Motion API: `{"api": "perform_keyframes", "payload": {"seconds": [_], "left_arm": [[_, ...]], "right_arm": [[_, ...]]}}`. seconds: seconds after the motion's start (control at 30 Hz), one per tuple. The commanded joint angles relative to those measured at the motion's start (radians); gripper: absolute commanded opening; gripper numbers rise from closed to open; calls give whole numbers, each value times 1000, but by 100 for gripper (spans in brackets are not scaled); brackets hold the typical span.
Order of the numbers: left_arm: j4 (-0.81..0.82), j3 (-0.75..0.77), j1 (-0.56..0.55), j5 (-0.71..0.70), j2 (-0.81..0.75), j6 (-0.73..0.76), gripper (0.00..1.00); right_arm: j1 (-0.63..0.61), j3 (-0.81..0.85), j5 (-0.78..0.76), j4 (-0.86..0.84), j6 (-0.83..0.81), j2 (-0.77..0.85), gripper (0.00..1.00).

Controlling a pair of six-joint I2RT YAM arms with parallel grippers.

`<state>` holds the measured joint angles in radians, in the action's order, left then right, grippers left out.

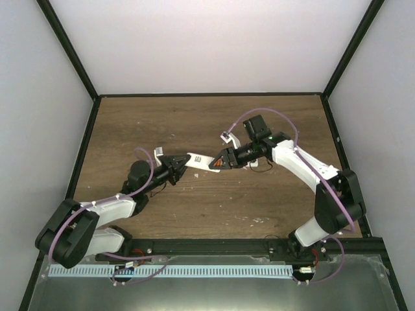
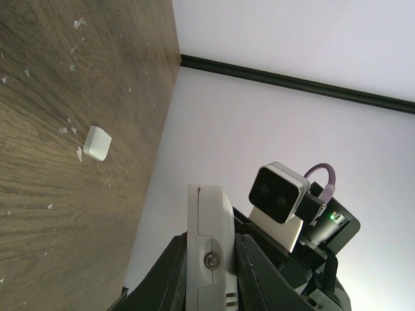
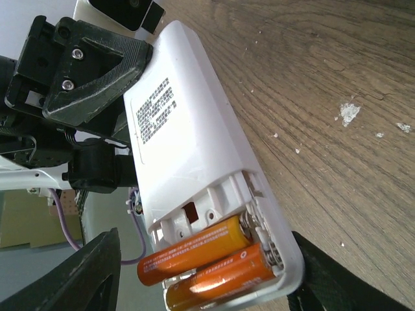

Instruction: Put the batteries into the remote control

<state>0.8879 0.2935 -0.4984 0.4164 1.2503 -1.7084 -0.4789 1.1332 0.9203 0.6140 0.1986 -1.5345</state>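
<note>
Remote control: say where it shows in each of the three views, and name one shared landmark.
Top external: remote control at centre, between the two arms' tips.
Left wrist: bottom centre, edge-on, clamped in the left pincer.
Right wrist: centre, back up, batteries in its open bay.
Shared landmark: the wooden table.

A robotics lab cell: plain white panels (image 1: 214, 45) in a black frame (image 1: 69, 48) box in a wood-grain worktop (image 1: 214, 207), left arm (image 1: 107, 208) and right arm (image 1: 305, 168) bolted at its near edge.
</note>
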Motion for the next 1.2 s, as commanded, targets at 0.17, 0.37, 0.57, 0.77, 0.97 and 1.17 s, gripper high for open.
{"api": "perform_keyframes", "payload": {"seconds": [0.17, 0.37, 0.57, 0.77, 0.97, 1.17], "left_arm": [[57, 18, -3, 1, 26, -19, 0], [65, 17, -3, 3, 36, -11, 0], [78, 19, -3, 7, 42, -5, 0], [80, 23, -3, 10, 40, 4, 0], [83, 19, -3, 10, 35, 5, 0], [106, 17, -3, 9, 35, 7, 0]], "right_arm": [[3, 51, 33, 12, -19, -14, 57], [3, 47, 43, 1, -15, -19, 54], [4, 43, 57, -21, 0, -28, 50], [3, 53, 68, -38, 12, -43, 47], [4, 59, 65, -45, 16, -38, 46], [3, 51, 74, -54, 22, -35, 43]]}}
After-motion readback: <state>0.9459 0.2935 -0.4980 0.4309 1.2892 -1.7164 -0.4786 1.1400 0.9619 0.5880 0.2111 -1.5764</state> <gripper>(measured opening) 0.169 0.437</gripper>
